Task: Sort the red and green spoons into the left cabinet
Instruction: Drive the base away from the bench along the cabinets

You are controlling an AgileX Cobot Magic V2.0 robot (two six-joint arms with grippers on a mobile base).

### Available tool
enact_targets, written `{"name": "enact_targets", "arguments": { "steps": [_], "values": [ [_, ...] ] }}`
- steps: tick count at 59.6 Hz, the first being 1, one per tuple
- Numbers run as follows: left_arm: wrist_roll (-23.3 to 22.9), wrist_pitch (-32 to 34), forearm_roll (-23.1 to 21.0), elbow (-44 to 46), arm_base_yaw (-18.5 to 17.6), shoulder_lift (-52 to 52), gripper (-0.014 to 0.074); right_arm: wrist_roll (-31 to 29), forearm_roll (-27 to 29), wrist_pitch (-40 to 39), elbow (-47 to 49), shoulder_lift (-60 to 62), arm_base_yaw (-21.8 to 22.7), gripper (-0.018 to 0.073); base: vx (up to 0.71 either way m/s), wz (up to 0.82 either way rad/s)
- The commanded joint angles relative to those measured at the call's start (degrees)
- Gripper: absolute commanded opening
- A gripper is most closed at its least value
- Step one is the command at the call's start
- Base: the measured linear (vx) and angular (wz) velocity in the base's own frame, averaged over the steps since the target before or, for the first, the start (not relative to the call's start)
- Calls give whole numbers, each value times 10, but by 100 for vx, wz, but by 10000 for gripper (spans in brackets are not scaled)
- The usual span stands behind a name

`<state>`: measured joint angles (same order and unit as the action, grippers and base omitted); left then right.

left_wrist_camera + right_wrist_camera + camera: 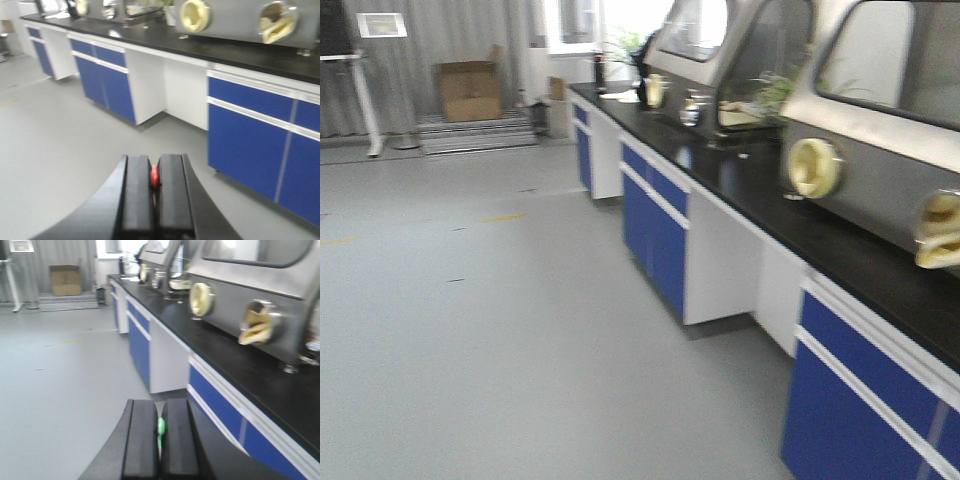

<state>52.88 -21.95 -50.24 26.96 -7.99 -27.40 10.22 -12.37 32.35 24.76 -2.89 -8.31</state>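
In the left wrist view my left gripper is shut on the red spoon, a sliver of bright red pinched between the two black fingers. In the right wrist view my right gripper is shut on the green spoon, a thin bright green strip squeezed between its black fingers. Both grippers hang over grey floor beside a lab bench. The left cabinet's shelf is out of view. Neither gripper appears in the front view.
A long black-topped bench with blue cabinet doors runs along the right. Glove boxes with yellowish ports stand on it. Open grey floor lies to the left. A cardboard box sits at the far wall.
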Motion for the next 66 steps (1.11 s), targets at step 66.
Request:
{"name": "enact_targets", "arguments": {
  "steps": [66],
  "values": [
    [-5,22,-18,16,0,0,0,-4,-8,-45,17,-8,2,-4,41,32]
  ]
}}
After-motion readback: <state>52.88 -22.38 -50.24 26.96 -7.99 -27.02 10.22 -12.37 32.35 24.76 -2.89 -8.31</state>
